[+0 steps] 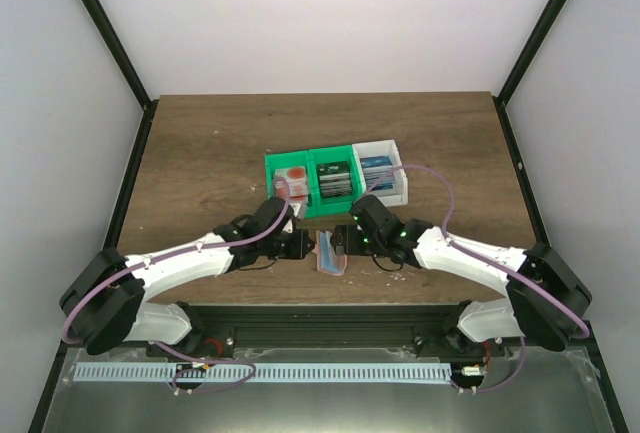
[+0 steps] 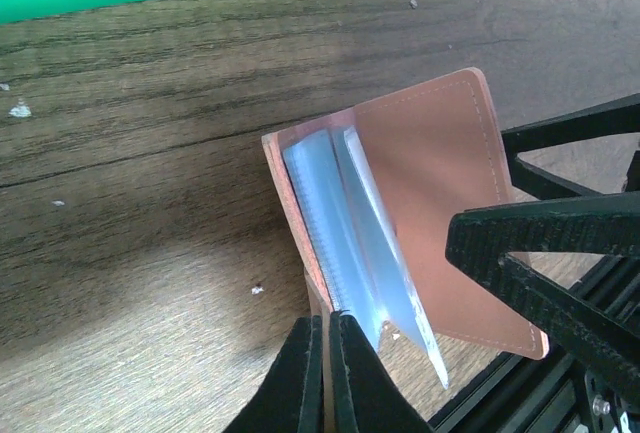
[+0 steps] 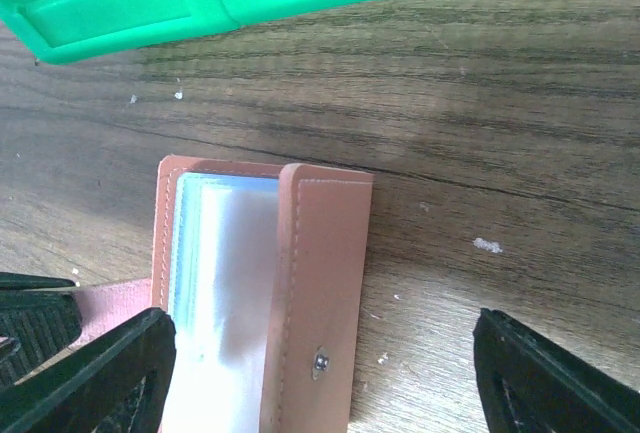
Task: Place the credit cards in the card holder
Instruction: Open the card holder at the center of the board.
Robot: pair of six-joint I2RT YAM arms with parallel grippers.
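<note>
The salmon card holder (image 1: 330,254) is held up, partly open, between both grippers, below the bins. In the left wrist view its clear sleeves (image 2: 355,243) fan up beside the raised cover (image 2: 430,183). My left gripper (image 2: 328,321) is shut on the holder's thin left side tab. My right gripper (image 3: 320,378) stands wide open, with the snap flap (image 3: 322,273) and sleeves (image 3: 225,283) lying between its fingers (image 3: 110,373). The credit cards sit in the bins: red-and-white (image 1: 296,175), dark (image 1: 334,178) and blue (image 1: 377,167).
A green two-compartment bin (image 1: 270,167) and a white bin (image 1: 403,185) stand just behind the holder, close to both wrists. The green bin's wall (image 3: 120,18) fills the top of the right wrist view. The table's front rail (image 2: 560,393) lies right below the holder.
</note>
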